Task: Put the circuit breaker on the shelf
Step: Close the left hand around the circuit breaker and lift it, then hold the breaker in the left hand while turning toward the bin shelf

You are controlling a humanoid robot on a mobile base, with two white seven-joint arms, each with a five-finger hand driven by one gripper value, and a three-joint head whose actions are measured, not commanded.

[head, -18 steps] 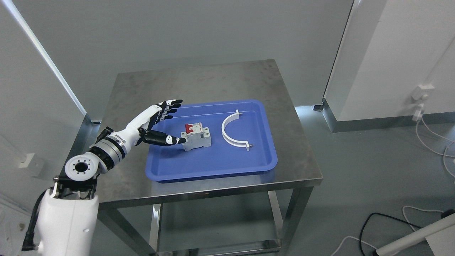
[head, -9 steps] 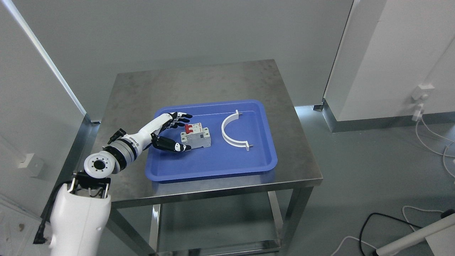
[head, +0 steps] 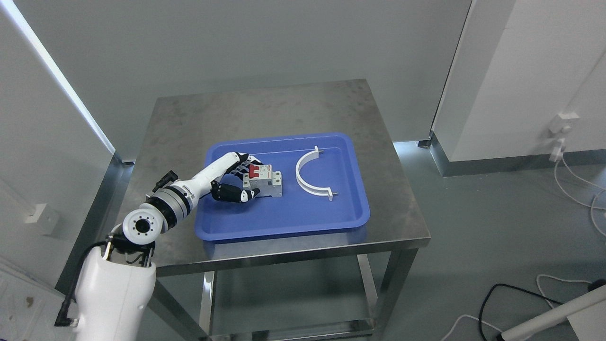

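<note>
The circuit breaker (head: 265, 181), grey-white with red switches, stands in the left half of a blue tray (head: 284, 231) on a steel table. My left hand (head: 251, 178) reaches in from the lower left and wraps the breaker's left end. The fingers (head: 244, 160) curl behind it and the thumb (head: 246, 194) presses on its front lower corner. The breaker still rests on the tray floor. My right arm does not show.
A white curved clamp (head: 305, 185) lies in the tray right of the breaker. The steel table (head: 265, 109) has an open frame of bars beneath it. Walls stand close on the left and behind. Cables (head: 492, 303) and a white bar (head: 554, 312) lie on the floor at the lower right.
My left hand has moved right and down onto the breaker and closed its fingers round it. The breaker has shifted and turned slightly.
</note>
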